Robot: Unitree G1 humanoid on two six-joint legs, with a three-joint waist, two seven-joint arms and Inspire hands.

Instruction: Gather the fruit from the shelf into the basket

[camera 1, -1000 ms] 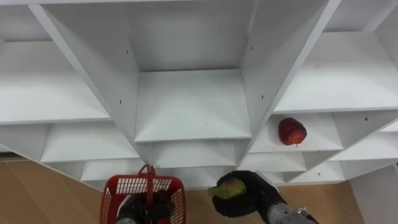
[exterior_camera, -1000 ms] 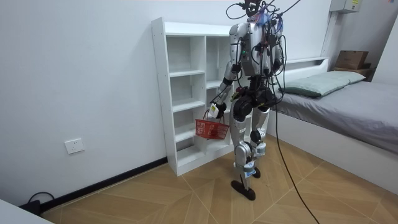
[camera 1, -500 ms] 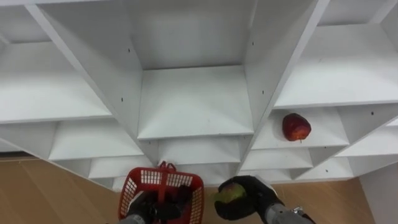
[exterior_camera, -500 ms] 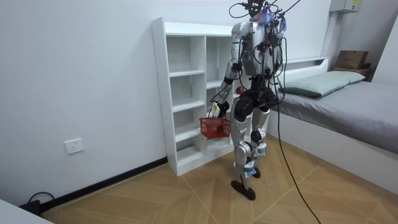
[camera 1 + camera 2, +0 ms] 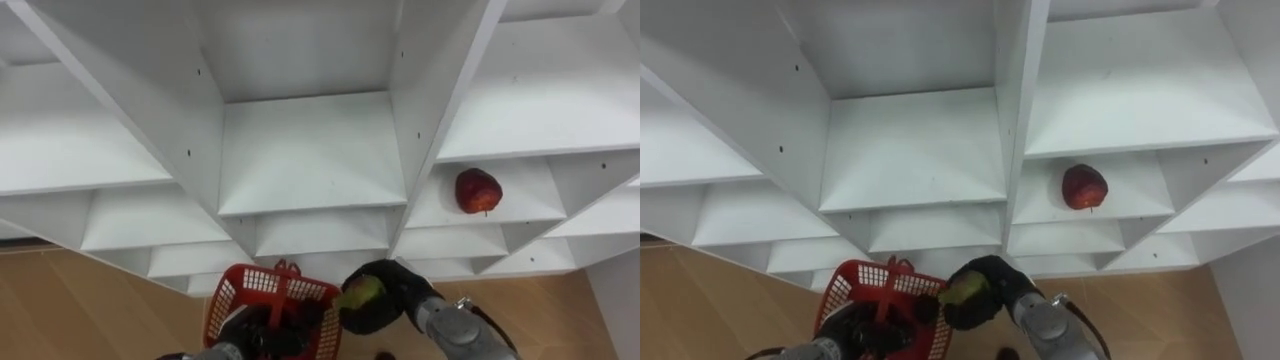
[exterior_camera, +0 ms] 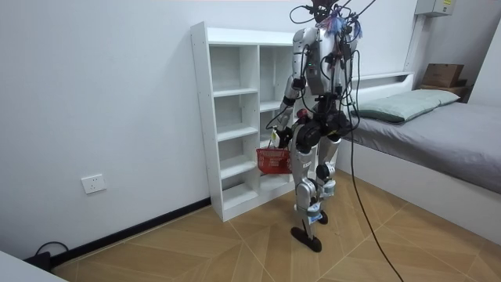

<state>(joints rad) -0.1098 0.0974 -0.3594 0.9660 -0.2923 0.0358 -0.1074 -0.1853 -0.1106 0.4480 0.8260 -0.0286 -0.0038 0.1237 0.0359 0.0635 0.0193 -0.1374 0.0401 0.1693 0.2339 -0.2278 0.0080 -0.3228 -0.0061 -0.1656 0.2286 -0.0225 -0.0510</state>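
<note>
I stand facing the white closet (image 5: 310,150). A red apple (image 5: 478,190) lies on a shelf in its right column, also seen as the red apple (image 5: 1084,186). My right hand (image 5: 392,297) is curled round a green fruit (image 5: 360,294), held at the right rim of the red mesh basket (image 5: 268,296). My left hand (image 5: 252,330) sits over the basket, shut on its handle. In the room view the basket (image 6: 274,160) hangs in front of the closet's lower shelves.
The closet's other shelves (image 5: 300,60) hold nothing I can see. Wooden floor (image 5: 90,310) lies below it. A bed (image 6: 438,133) stands at the room view's right, behind the robot, and a white wall (image 6: 102,94) runs along the left.
The basket has swung to the right, up to my right hand. The green fruit now sits at its rim instead of apart from it. The view has shifted a little.
</note>
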